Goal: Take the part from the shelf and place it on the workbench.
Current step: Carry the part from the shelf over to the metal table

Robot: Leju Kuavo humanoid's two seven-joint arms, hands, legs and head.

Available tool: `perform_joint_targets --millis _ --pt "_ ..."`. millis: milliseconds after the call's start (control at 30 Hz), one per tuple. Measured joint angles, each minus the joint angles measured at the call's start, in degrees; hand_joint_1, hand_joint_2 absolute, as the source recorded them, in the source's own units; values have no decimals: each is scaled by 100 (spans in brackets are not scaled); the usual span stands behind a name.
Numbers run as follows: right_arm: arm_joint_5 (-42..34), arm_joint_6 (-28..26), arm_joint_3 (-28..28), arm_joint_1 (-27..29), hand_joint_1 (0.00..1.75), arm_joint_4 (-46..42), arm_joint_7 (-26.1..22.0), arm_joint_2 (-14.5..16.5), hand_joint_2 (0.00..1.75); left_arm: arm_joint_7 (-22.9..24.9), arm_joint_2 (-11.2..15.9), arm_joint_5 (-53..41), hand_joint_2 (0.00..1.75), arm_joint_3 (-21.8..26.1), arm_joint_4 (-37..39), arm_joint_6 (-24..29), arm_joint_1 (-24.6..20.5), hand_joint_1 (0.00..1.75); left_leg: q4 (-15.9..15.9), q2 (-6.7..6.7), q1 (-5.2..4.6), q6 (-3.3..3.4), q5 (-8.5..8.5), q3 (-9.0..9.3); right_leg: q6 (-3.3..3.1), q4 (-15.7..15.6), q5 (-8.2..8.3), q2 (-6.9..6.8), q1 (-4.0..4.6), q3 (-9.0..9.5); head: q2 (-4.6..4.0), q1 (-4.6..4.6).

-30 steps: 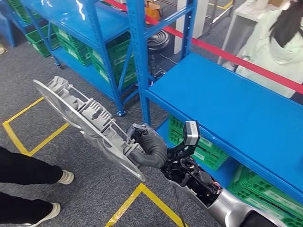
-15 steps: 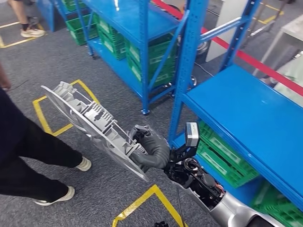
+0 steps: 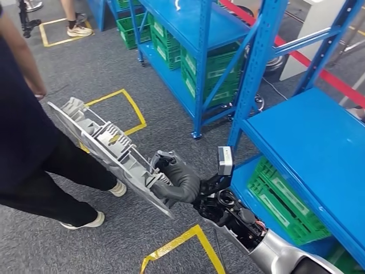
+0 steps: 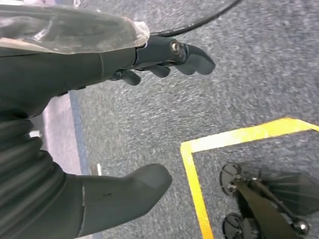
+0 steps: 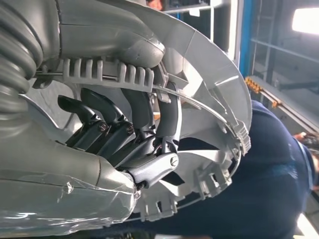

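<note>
Blue shelving (image 3: 301, 142) stood beyond and to the right of the right robot hand (image 3: 174, 180), its upper board bare and green crates (image 3: 284, 200) stowed beneath it. A second blue rack (image 3: 194, 34) with more green crates stood farther off, ahead of that robot hand. Grey carpet (image 3: 129, 68) covered the floor, marked with yellow tape lines (image 3: 172, 248) just below the right robot hand and another yellow outline ahead of it.

A person in dark clothing (image 3: 25, 142) stood to the left of the right robot hand, close to the far end of the part.

The part (image 3: 103, 145), a long grey ribbed casting with a curved rim, stretched away from the right robot hand toward the left, held in the air over the carpet and tilted. The right robot hand grasped it at its near end; the right wrist view showed dark fingers (image 5: 143, 112) wrapped through the ribs and the thumb (image 5: 127, 45) pressed on the other face.

The left robot hand (image 4: 112, 124) hung over the carpet with nothing in it, thumb and fingers (image 4: 180, 55) well apart. A dark wheeled object (image 4: 263, 199) lay beyond it, possibly a stand base.
</note>
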Motion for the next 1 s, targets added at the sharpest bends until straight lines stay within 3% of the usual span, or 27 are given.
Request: perform_joint_targets --millis 67,133,233,300,333,400,433,467,500,533,600,667,733,767,833,900,933,967,1000 --pt "0 -6 -7 11 175 -2 1 0 175 9 2 -19 175 0 0 -3 0 0 -823 177 21 -31 377 428 65 47 -53 -112 -16 15 0 -18" --pt "0 -9 -16 11 175 -8 2 0 175 11 -2 -34 175 0 0 -9 -14 0 -1350 318 1 7 547 697 146 95 -110 -194 2 28 0 -21" --pt "-5 -21 -26 14 175 -20 12 0 175 9 -5 -41 175 0 0 -13 -15 0 -1360 200 -21 147 518 693 249 104 -168 -283 18 73 0 16" --pt "-9 -37 -27 16 175 -32 24 0 175 8 -7 -43 175 0 0 -13 -8 0 -1372 97 -5 219 518 704 301 284 -326 -131 -8 25 0 62" --pt "-8 -43 -30 18 175 -40 28 -1 175 7 -8 -44 175 0 0 -13 -9 0 -1381 49 4 251 522 713 316 558 -492 -4 -13 -94 0 93" --pt "-4 -37 -35 34 175 -50 38 -3 175 2 -10 -45 175 -1 0 -14 -13 0 -1380 -57 -13 291 520 716 310 1416 -888 179 1 -503 0 158" --pt "-1 -21 -36 51 175 -54 46 -5 175 -1 -10 -45 175 -2 0 -15 -13 0 -1378 -127 -23 300 519 719 300 1782 -999 209 9 -693 0 181" --pt "1 6 -34 70 175 -58 55 -8 175 -3 -10 -45 175 -2 0 -18 -13 0 -1376 -205 -33 305 517 725 284 1952 -995 225 12 -798 0 193" --pt "1 51 -31 85 175 -66 63 -9 175 -3 -10 -43 175 -2 0 -22 -12 0 -1374 -286 -41 306 515 735 259 1868 -867 237 13 -787 0 201" --pt "1 113 -26 94 175 -77 68 -10 175 -3 -9 -40 175 -2 0 -27 -12 0 -1373 -369 -46 304 514 749 227 1553 -643 275 13 -667 0 212" --pt "19 286 -13 92 175 -109 73 -11 175 -3 -21 -33 175 -2 0 -38 -14 0 -1369 -517 -50 288 511 760 155 692 -213 500 10 -315 0 230" --pt "67 442 6 83 175 -148 79 -11 175 -3 -33 -26 175 -2 0 -46 -18 0 -1370 -642 -38 238 522 733 119 242 -69 661 21 -130 0 227" --pt "99 537 30 75 175 -184 93 -9 175 -3 -22 -17 175 -2 2 -49 -6 0 -1404 -758 -25 158 552 711 96 189 -69 585 28 -102 0 223" --pt "105 585 43 69 175 -198 107 -6 175 -4 -20 -14 175 -2 2 -50 7 0 -1400 -733 -27 126 547 707 72 149 -51 520 18 -77 0 221" --pt "116 728 68 54 175 -224 130 -1 175 -7 -18 -15 175 -3 3 -50 12 0 -1112 -454 -52 72 364 568 10 62 -9 372 -9 -27 0 144" --pt "132 948 93 43 175 -236 129 0 175 -14 -25 -26 175 -4 2 -50 -5 0 -347 -122 -47 19 -20 194 -27 36 -2 219 9 -17 0 44" --pt "141 1053 105 42 175 -240 123 0 175 -16 -25 -32 175 -4 2 -50 -10 0 37 -60 -38 -9 -169 3 -31 37 -7 140 18 -18 0 18" --pt "149 1129 119 42 175 -240 119 0 175 -19 -26 -37 175 -4 2 -50 -10 0 248 -35 -28 -30 -214 -102 -32 37 -14 63 22 -17 0 5" --pt "154 1171 132 42 175 -240 117 0 175 -19 -26 -39 175 -4 2 -50 -6 0 213 -19 -19 -44 -145 -81 -28 39 -23 -10 22 -13 0 -4"
